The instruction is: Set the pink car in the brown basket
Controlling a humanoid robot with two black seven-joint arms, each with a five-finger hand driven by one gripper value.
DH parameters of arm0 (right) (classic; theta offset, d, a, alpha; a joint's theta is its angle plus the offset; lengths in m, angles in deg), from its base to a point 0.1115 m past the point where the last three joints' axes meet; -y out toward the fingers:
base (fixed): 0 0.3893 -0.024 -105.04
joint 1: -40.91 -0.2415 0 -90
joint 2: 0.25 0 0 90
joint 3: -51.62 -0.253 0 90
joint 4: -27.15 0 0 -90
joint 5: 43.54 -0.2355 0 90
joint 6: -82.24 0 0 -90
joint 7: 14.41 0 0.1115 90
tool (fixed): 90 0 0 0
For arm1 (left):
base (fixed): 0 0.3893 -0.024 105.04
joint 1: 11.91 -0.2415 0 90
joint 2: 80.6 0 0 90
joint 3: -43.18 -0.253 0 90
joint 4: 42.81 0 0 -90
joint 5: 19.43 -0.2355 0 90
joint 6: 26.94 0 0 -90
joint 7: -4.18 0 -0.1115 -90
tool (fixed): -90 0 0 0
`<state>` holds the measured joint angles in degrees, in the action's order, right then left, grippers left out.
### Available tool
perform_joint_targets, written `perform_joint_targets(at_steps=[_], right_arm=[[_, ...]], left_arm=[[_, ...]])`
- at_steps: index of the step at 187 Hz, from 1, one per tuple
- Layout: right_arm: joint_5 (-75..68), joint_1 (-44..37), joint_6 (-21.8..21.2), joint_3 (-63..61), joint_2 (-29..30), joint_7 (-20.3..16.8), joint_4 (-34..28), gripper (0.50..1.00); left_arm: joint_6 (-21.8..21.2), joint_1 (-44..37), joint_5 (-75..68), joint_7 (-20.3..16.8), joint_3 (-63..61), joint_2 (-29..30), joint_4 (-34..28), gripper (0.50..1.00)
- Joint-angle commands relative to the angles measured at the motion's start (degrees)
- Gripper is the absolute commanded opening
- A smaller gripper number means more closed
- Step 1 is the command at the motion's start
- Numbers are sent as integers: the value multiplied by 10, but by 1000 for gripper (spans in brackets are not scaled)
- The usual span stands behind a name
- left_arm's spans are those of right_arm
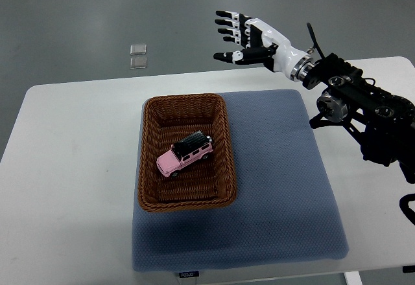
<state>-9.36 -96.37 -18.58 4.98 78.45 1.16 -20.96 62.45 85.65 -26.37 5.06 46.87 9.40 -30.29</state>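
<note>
Item one, the brown basket: wicker, rectangular, set on the left part of a blue mat, which itself lies on a white table. You can take the basket as the landmark for everything below.

Item two, the pink car: it lies inside the basket, near its centre, on its wheels and turned at a slant to the basket walls. It has a dark roof. Nothing touches it. By this layout you may judge the placing done.

Item three, the right hand: raised beyond the basket's far right corner, well apart from it, past the table's far edge. The fingers are spread and lightly bent, thumb held apart below them; it holds nothing. Its arm runs off toward the right edge.

Item four, the left arm: not shown to you.

Item five, two small clear squares on the floor, beyond the basket's far left corner; of no part in the task.

Risks for your attention: should you bring the arm back low across the mat, the forearm or fingers could clip the basket's right wall and shift or tip it, rolling the car. The car stands on free wheels, so any knock to the basket may move it.
</note>
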Motion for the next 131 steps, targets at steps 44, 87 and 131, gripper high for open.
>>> perform_joint_targets(at_steps=[44,87,131], right_arm=[[-282,91,-25,-114,40,26,98,909],[-374,101,-72,-113,52,26,157,909],[-371,109,-98,-105,53,25,157,909]], left_arm=[[0,0,0,0,-1,0,1,1000],[0,-1,0,0,-2,0,1,1000],[0,0,0,0,-3,0,2,1000]])
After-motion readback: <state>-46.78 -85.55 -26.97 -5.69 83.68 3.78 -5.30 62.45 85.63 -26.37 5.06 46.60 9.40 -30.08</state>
